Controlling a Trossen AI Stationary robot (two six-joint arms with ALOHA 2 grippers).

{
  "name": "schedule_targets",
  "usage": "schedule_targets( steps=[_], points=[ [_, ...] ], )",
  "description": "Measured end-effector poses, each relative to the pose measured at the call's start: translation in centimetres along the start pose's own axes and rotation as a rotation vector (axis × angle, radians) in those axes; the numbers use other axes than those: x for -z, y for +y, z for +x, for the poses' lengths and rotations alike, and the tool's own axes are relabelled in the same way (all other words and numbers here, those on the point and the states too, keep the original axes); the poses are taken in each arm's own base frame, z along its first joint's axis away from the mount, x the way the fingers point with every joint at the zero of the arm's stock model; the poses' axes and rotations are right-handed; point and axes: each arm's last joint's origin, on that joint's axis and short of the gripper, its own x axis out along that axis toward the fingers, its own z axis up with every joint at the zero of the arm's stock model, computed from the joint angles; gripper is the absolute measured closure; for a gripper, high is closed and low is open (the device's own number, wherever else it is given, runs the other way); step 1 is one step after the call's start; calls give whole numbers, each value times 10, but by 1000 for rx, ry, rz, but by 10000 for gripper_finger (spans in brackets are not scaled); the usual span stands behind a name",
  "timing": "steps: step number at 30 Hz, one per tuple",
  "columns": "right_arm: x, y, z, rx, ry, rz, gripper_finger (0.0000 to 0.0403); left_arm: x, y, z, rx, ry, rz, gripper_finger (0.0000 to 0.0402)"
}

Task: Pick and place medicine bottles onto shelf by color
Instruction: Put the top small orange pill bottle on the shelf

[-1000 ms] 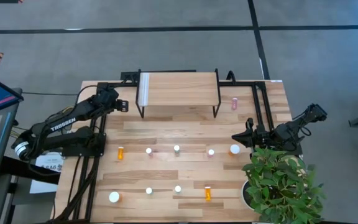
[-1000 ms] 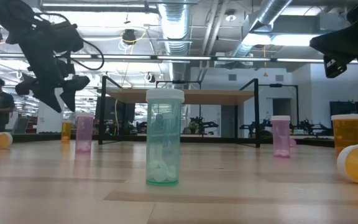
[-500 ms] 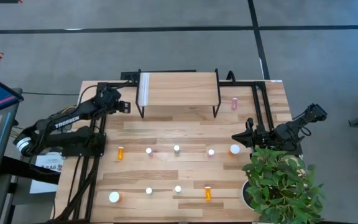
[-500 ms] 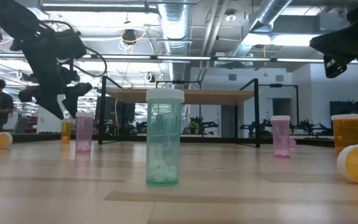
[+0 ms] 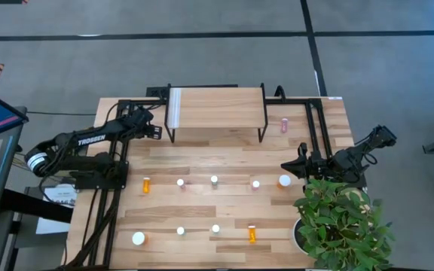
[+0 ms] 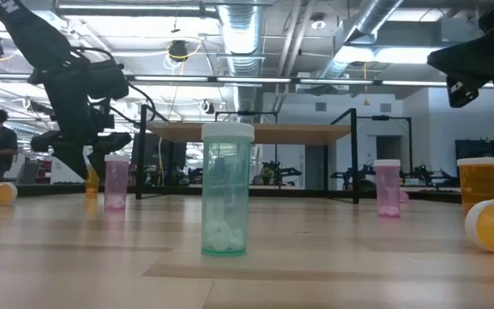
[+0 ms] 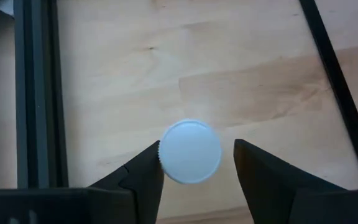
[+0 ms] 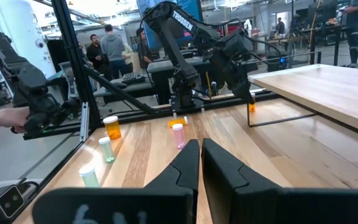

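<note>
Tabletop (image 5: 202, 202): pale wood planks, visible grain, matt-satin. Shelf (image 5: 217, 107): same light wood top, thin black metal legs. Medicine bottles (image 6: 227, 190): translucent glossy plastic, tinted green, pink or orange; white cap (image 7: 190, 151) smooth, matt plastic. Left gripper (image 7: 196, 168) fingers: black matt plastic, slightly textured. Frame rails (image 5: 316, 128): black metal, matt. Plant (image 5: 343, 220): glossy green leaves.
</note>
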Motion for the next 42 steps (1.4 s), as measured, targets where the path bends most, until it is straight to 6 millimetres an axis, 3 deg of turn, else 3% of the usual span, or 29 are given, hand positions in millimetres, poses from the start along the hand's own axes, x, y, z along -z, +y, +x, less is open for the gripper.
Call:
schedule_targets(
  steps=[11,19,24,36,42],
  points=[
    [0,0,0,0,0,0,359,0,0,0,3,-5,15,331],
    [0,0,0,0,0,0,359,-11,-3,-10,26,-32,21,312],
    [0,0,0,0,0,0,359,-30,-4,-36,52,-100,24,314],
    [0,0,0,0,0,0,359,-98,-14,-130,145,-331,52,324],
    [0,0,0,0,0,0,359,-125,-41,-142,221,-331,118,325]
  ],
)
